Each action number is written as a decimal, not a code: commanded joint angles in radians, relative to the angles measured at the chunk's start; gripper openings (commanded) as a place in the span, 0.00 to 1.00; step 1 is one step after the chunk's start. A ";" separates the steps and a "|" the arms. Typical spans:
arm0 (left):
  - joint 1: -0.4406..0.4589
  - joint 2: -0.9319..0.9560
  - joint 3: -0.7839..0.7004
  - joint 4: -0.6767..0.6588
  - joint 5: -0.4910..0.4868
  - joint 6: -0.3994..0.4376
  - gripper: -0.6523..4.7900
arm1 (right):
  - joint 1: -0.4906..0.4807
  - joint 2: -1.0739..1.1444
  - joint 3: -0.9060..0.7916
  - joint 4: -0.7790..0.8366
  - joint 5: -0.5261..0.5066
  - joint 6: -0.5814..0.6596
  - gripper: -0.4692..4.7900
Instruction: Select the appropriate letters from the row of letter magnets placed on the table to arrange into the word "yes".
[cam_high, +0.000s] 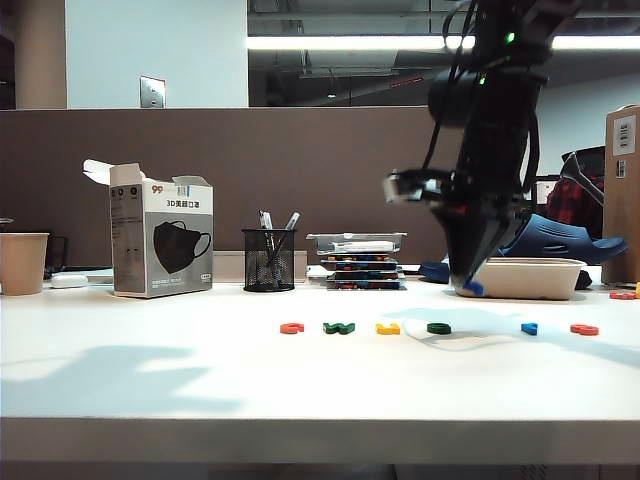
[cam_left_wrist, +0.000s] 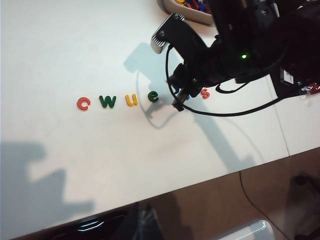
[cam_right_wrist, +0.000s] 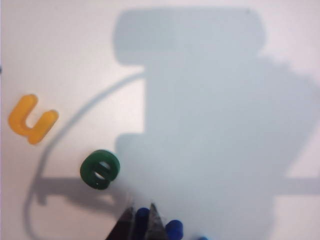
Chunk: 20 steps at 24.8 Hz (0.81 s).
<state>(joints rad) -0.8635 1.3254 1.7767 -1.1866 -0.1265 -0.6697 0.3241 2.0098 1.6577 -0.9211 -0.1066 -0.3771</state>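
Right gripper (cam_right_wrist: 141, 220): fingers closed on the dark blue letter (cam_right_wrist: 143, 214), which is pinched between the two dark fingertips and lifted off the table (cam_high: 150, 380). In the exterior view the blue piece shows at the gripper tip (cam_high: 472, 287), above the row and in front of a beige tray (cam_high: 530, 278).

Left gripper: shut on nothing. Its wrist camera looks down on the row from well above.

Row of letter magnets on the table, exterior view, running from 9 o'clock to 3 o'clock: red-orange c (cam_high: 291, 327), green w (cam_high: 339, 327), yellow u (cam_high: 388, 328), dark green e (cam_high: 439, 327), a gap, then light blue letter (cam_high: 529, 328), red-orange s (cam_high: 584, 329). All lie flat, apart from each other.

In the right wrist view the dark green e lies at about 10 o'clock from the fingertips, near but not touching; the yellow u sits further out in the same direction.

Behind the row: mask box (cam_high: 160, 243), mesh pen cup (cam_high: 269, 259), paper cup (cam_high: 23, 263).
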 joint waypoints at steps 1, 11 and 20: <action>-0.001 -0.003 0.003 0.007 -0.005 0.004 0.11 | 0.000 -0.050 0.005 -0.006 -0.004 0.060 0.08; -0.001 -0.003 0.003 0.008 -0.005 0.004 0.11 | 0.061 -0.172 0.005 -0.050 0.000 0.240 0.08; -0.001 -0.003 0.003 0.007 -0.005 0.004 0.11 | 0.205 -0.182 0.004 -0.061 0.002 0.437 0.08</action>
<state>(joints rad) -0.8635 1.3262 1.7767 -1.1866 -0.1265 -0.6697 0.5087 1.8336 1.6577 -0.9890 -0.1043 0.0208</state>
